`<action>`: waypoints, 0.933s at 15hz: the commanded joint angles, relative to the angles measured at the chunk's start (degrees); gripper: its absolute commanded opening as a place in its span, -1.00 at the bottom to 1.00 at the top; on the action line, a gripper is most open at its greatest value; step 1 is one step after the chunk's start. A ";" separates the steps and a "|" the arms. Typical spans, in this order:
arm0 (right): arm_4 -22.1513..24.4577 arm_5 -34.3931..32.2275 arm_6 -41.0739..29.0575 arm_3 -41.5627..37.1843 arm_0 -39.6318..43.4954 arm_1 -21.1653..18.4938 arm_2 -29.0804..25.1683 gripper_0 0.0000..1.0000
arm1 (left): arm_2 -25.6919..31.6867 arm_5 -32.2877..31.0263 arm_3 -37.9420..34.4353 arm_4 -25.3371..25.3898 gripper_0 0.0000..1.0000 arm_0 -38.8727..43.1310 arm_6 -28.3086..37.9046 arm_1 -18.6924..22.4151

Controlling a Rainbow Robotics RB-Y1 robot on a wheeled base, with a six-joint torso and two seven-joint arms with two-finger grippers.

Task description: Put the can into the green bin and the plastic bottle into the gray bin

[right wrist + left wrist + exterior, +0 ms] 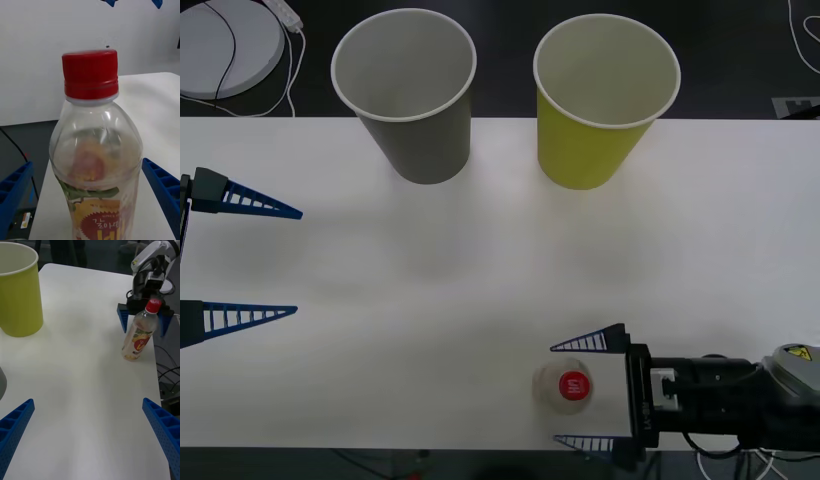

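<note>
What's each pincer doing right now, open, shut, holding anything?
Left pincer: open, holding nothing, at the table's left side.
Right pincer: open, one finger each side of the plastic bottle, not clamped.

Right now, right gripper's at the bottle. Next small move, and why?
Probably close the right gripper on the plastic bottle. Its blue fingers are open, one on either side of the upright bottle, not yet touching it. The gray bin stands at the table's far side, so a grasp must come before any lift. The left gripper waits open at the left edge.
</note>
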 commanded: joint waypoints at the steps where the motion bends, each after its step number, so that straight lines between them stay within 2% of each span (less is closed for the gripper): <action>1: -0.01 0.09 -0.26 -0.01 -0.65 0.66 0.56 1.00 | 0.00 0.00 0.00 0.00 1.00 0.00 0.00 0.00; 7: -0.36 1.58 -0.35 -0.01 -1.62 1.62 1.79 1.00 | 0.00 0.00 0.00 0.00 1.00 0.00 0.00 0.00; 8: -0.36 1.58 -0.44 -0.01 -1.62 1.62 1.79 -0.03 | 0.00 0.00 0.00 0.00 1.00 0.00 0.00 0.00; 9: -0.36 1.58 -0.53 -0.01 -1.62 1.62 1.79 -0.75 | 0.00 0.00 0.00 0.00 1.00 0.00 0.00 0.00; 10: -0.45 1.50 -0.79 -0.01 -1.62 1.62 1.79 -1.00 | 0.00 0.00 0.00 0.00 1.00 0.00 0.00 0.00; 14: -0.63 1.41 -1.14 -0.01 -1.62 1.62 1.79 -1.00 | 0.00 0.00 0.00 0.00 1.00 0.00 0.00 0.00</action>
